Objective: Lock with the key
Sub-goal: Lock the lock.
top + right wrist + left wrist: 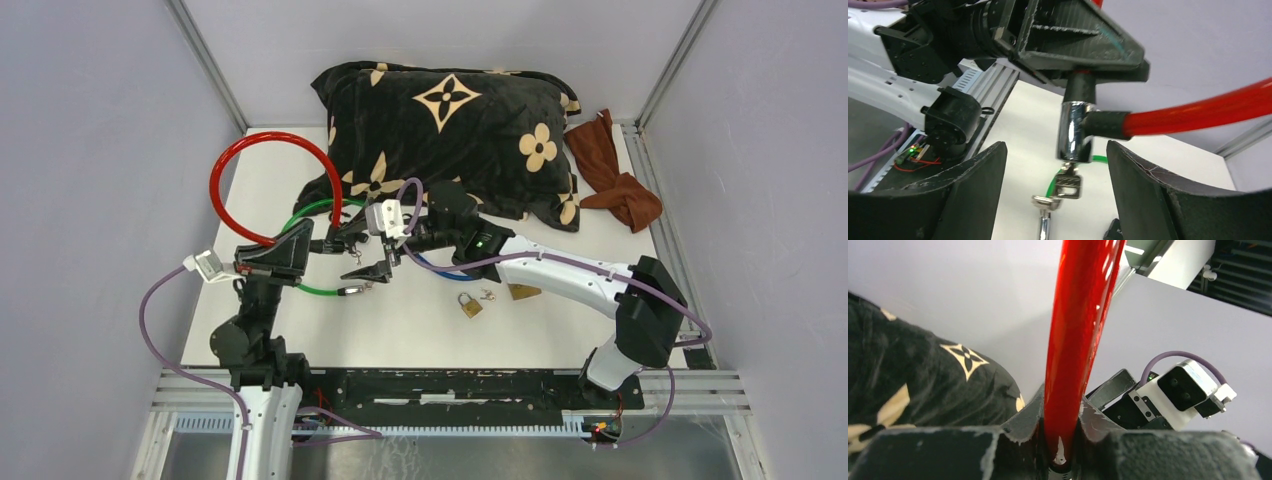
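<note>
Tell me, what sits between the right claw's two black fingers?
The shiny lock barrel of the red cable lock, with keys hanging beneath it, touching neither of the fingers. The right wrist view shows this.

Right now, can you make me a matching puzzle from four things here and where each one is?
Things: 1 red cable lock; 2 brass padlock; 3 brown cloth; 4 right hand.
Places: A loose on the table; B beside the pillow; C clamped in the left hand; D open, flanking the chrome lock barrel.
Pairs: 1-C, 2-A, 3-B, 4-D.
</note>
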`<state>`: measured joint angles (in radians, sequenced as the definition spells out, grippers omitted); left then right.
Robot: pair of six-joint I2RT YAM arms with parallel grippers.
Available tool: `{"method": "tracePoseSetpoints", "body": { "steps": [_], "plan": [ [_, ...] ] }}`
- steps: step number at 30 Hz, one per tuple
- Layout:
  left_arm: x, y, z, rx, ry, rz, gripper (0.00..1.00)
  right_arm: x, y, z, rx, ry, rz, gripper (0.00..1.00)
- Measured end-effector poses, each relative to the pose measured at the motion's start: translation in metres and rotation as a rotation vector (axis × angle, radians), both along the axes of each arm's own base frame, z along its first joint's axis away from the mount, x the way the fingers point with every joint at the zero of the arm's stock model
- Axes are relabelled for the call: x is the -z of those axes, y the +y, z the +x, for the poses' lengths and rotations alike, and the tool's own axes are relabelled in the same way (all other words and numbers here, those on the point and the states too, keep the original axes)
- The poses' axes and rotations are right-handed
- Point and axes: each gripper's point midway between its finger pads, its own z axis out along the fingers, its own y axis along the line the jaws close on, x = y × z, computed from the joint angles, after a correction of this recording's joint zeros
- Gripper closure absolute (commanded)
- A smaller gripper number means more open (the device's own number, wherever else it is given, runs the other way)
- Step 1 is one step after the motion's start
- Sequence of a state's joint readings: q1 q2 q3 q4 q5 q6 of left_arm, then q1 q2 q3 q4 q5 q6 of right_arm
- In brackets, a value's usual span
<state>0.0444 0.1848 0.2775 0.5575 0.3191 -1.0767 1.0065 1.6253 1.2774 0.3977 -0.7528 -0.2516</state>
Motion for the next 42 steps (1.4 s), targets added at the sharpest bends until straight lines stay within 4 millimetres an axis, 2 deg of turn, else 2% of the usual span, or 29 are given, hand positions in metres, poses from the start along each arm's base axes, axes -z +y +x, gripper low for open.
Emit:
{"method": "tracePoseSetpoints", "body": {
  "steps": [9, 16, 20, 27, 32, 37, 42],
  "plan": [
    [-0.021, -0.003, -0.019, -0.066, -0.178, 0.135, 0.98, 0.005, -0.003, -0.012, -0.041, 0.029, -0.033, 0.21],
    [-0.041, -0.005, -0.034, -0.08, -0.264, 0.168, 0.98, -0.006, -0.009, -0.014, -0.041, 0.016, -0.018, 0.13],
    [-0.049, -0.006, -0.041, -0.084, -0.295, 0.171, 0.98, -0.014, -0.018, -0.015, -0.05, 0.013, -0.016, 0.14],
    [-0.054, -0.006, -0.045, -0.085, -0.314, 0.171, 0.98, -0.03, -0.028, -0.011, -0.09, 0.098, -0.042, 0.25],
    [-0.055, -0.006, -0.045, -0.084, -0.317, 0.172, 0.98, -0.043, -0.018, -0.001, -0.096, 0.185, -0.084, 0.33],
    [-0.055, -0.006, -0.045, -0.084, -0.317, 0.172, 0.98, -0.036, -0.015, 0.0, -0.097, 0.263, -0.14, 0.44],
    [-0.056, -0.006, -0.046, -0.085, -0.318, 0.171, 0.98, -0.025, -0.013, -0.002, -0.11, 0.325, -0.185, 0.5]
  ]
}}
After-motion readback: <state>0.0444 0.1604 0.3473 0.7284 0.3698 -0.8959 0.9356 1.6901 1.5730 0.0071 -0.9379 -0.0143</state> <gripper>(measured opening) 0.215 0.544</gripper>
